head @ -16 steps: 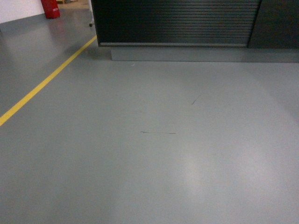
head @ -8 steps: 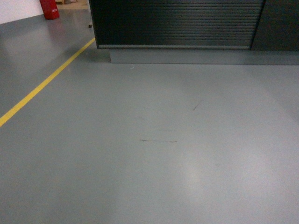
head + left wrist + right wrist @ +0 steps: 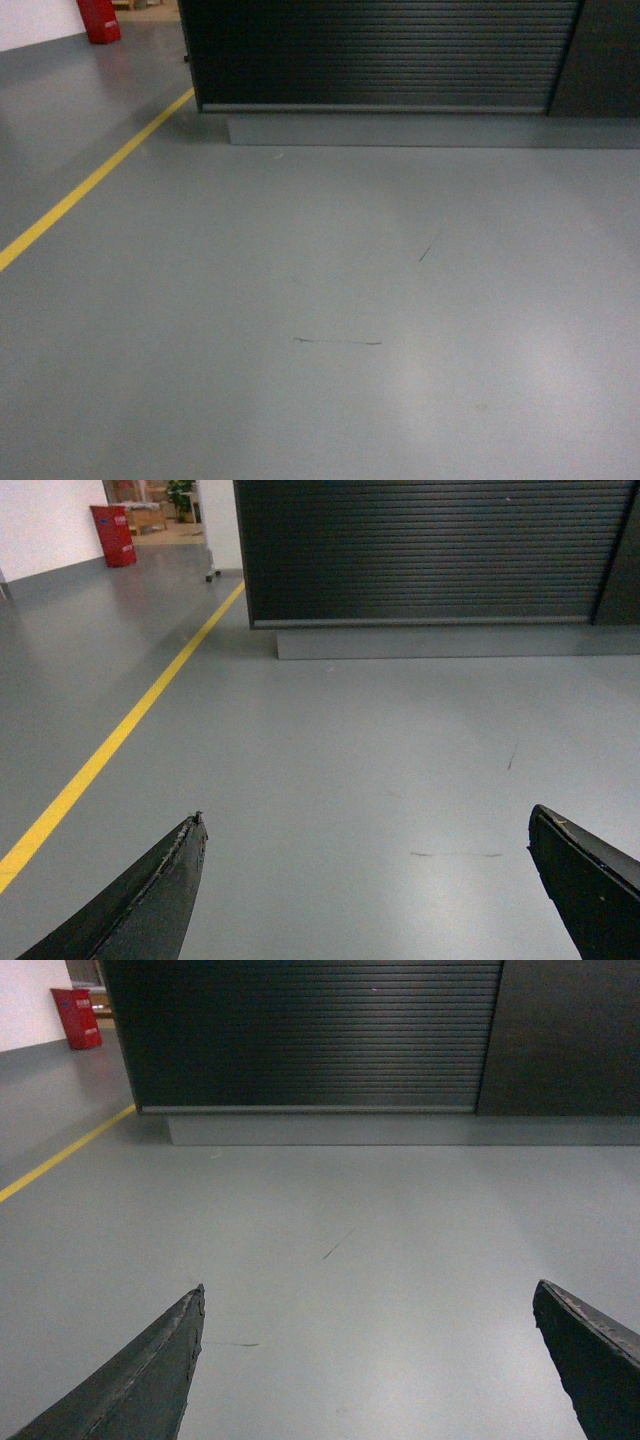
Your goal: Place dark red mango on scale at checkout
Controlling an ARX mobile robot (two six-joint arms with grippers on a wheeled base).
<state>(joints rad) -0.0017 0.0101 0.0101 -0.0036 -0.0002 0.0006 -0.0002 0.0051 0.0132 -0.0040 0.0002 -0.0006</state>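
Checkout (image 3: 380, 55) ahead, line (image 3: 90, 185) left

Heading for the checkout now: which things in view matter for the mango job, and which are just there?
For the job:
checkout
left hand, open, empty
right hand, open, empty
Mango and scale not in view.

Just there:
yellow floor line
red object

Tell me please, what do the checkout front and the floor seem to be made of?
The checkout front looks like dark metal or plastic slats with a matte finish: fine horizontal ribs run across it, though the exact material stays open. The floor looks like smooth grey painted or coated concrete, semi-glossy: it shows soft light reflections, thin scuff marks and a painted yellow line.
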